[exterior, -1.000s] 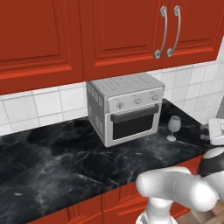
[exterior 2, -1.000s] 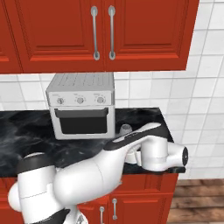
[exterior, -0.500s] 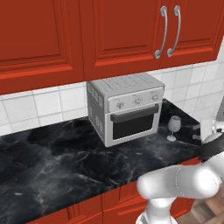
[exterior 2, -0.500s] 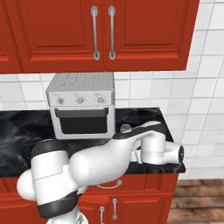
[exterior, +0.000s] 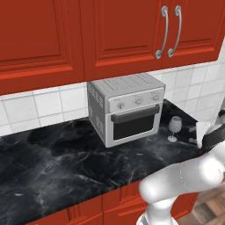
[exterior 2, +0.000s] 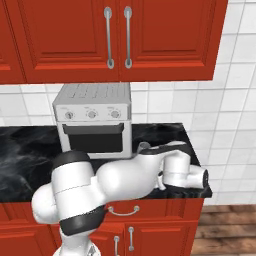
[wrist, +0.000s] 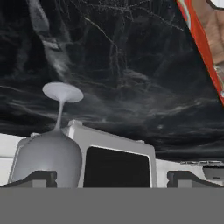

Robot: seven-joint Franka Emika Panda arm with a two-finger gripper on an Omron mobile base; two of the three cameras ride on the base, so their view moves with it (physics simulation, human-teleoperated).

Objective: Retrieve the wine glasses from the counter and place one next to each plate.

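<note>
1 wine glass [exterior: 175,128] upright on the black marble surface [exterior: 52,167], just right of the toaster oven [exterior: 126,108] and near the surface's right end. Same glass in the hand view [wrist: 54,144], appearing upside down because of the rolled camera, foot against the marble, bowl close to the left fingertip [wrist: 38,178]. Toaster oven [wrist: 116,162] right behind it there. End effector [wrist: 112,179] spread fully wide, gripping nothing, glass not between the fingers but off to the left side. White arm [exterior 2: 135,175] stretched low across the front of the surface [exterior 2: 30,155] toward its right end. Red cabinets [exterior: 110,35] with silver handles above.
</note>
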